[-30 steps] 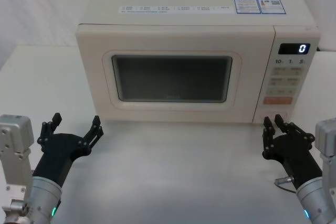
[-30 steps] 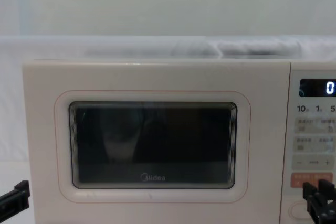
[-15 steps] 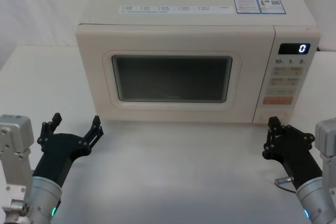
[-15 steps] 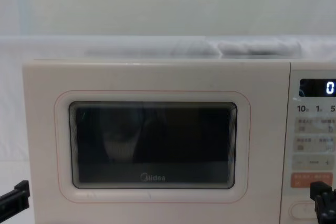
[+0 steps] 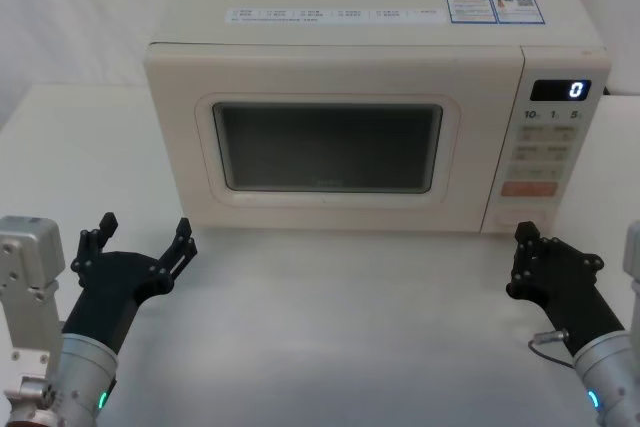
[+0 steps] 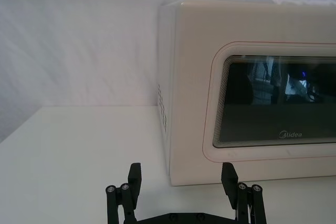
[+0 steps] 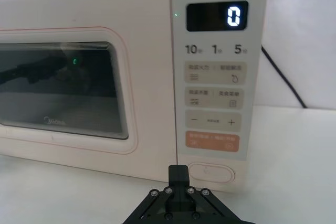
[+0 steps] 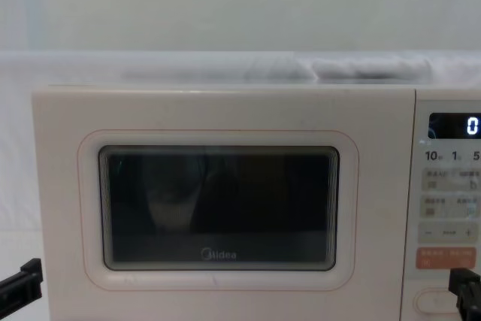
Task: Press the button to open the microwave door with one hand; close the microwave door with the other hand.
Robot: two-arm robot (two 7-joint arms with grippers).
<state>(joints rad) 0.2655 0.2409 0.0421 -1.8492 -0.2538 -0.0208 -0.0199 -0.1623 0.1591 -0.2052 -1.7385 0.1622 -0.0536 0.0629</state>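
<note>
While the microwave door (image 5: 327, 152) sits flush and closed, the right gripper (image 5: 526, 243), fingers pinched together and empty, hovers just before the button (image 7: 210, 172). Left gripper (image 5: 140, 243) rests spread wide, empty, near the door's lower left corner.

In the chest view the button (image 8: 434, 302) is just above the bottom edge and partly covered by the right gripper (image 8: 467, 291), itself cropped at the corner. The panel's small key labels are too small to read there. In the left wrist view the door (image 6: 273, 93) runs off the edge — the left gripper (image 6: 181, 192) shows both fingers and part of its base.
</note>
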